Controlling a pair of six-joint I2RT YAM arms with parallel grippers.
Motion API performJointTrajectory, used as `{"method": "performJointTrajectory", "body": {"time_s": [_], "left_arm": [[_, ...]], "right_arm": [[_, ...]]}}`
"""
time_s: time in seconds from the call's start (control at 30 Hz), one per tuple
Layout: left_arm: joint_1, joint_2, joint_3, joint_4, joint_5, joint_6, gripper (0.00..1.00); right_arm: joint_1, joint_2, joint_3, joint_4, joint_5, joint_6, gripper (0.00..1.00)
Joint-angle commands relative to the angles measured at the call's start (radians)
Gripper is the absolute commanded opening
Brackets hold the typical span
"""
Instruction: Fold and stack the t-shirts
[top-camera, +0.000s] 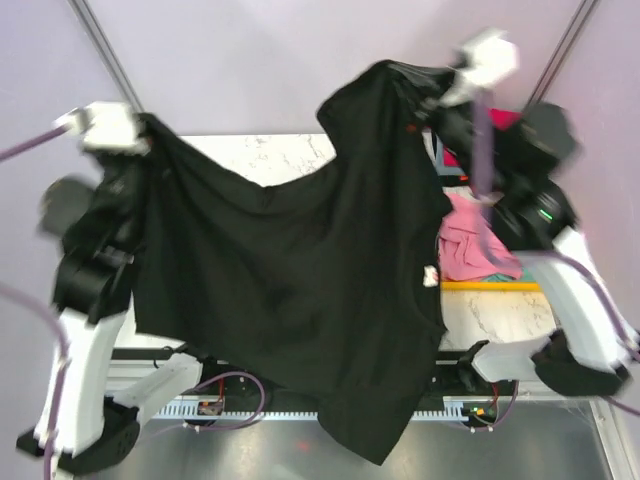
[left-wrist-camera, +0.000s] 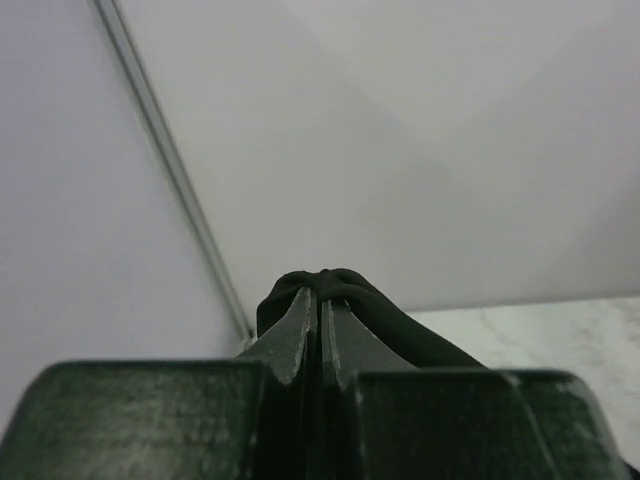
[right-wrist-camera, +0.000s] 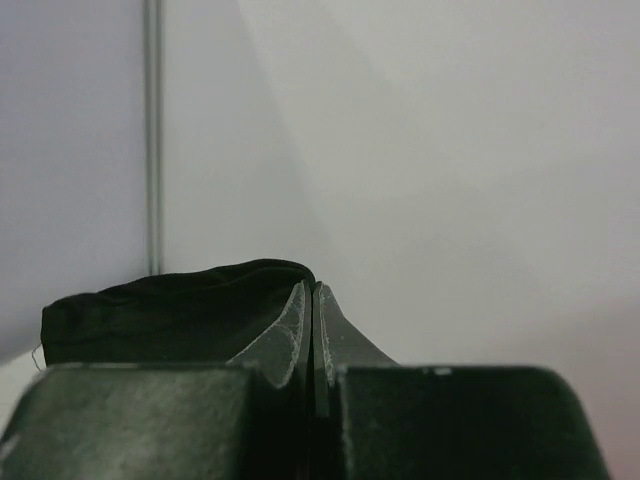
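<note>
A black t-shirt (top-camera: 300, 270) hangs spread in the air between both arms, its lower edge draped over the table's near edge, a small white label (top-camera: 430, 276) showing at its right side. My left gripper (top-camera: 140, 135) is raised at the upper left and shut on one corner of the cloth; the black fabric (left-wrist-camera: 340, 290) bunches over its tips (left-wrist-camera: 320, 300). High at the upper right, my right gripper (top-camera: 432, 100) is shut on the other corner, with black fabric (right-wrist-camera: 170, 305) folded against the left of its tips (right-wrist-camera: 313, 295). More t-shirts, pink (top-camera: 470, 245) and red (top-camera: 500, 120), lie at the right.
A yellow tray (top-camera: 490, 286) holds the pile of coloured shirts at the right, partly behind my right arm. The white marbled table (top-camera: 270, 155) shows behind the black cloth. A metal rail with cables (top-camera: 230, 400) runs along the near edge.
</note>
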Motion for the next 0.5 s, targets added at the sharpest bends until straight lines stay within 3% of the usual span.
{"method": "performJointTrajectory", "body": {"time_s": [0.0, 0.03, 0.13, 0.23, 0.27, 0.3, 0.33, 0.37, 0.4, 0.47], "left_arm": [[0.008, 0.149, -0.084, 0.129, -0.226, 0.180, 0.03], [0.021, 0.214, -0.109, 0.161, -0.215, 0.185, 0.04], [0.136, 0.380, -0.149, 0.174, -0.151, 0.092, 0.03], [0.247, 0.544, -0.115, 0.139, -0.051, -0.036, 0.03], [0.286, 0.680, -0.089, 0.111, 0.001, -0.068, 0.05], [0.305, 0.745, 0.002, 0.034, 0.033, -0.137, 0.27], [0.322, 0.829, 0.059, -0.023, 0.064, -0.174, 0.49], [0.342, 0.970, 0.127, -0.091, 0.154, -0.215, 0.65], [0.381, 1.047, 0.267, -0.205, 0.189, -0.299, 0.98], [0.403, 1.143, 0.401, -0.275, 0.258, -0.337, 1.00]], "right_arm": [[-0.176, 0.204, 0.018, 0.021, -0.059, 0.053, 0.00], [-0.220, 0.297, 0.018, 0.041, -0.113, 0.158, 0.00], [-0.293, 0.500, 0.021, 0.123, -0.154, 0.224, 0.00], [-0.320, 0.756, 0.138, 0.117, -0.111, 0.253, 0.00], [-0.324, 0.827, 0.238, 0.103, -0.102, 0.273, 0.05], [-0.336, 0.899, 0.307, 0.041, -0.082, 0.286, 0.21], [-0.344, 1.042, 0.385, -0.005, -0.081, 0.299, 0.47], [-0.349, 1.105, 0.527, -0.047, -0.069, 0.322, 0.83], [-0.358, 1.181, 0.571, -0.085, -0.057, 0.329, 0.92], [-0.363, 1.199, 0.582, -0.066, -0.051, 0.330, 0.98]]}}
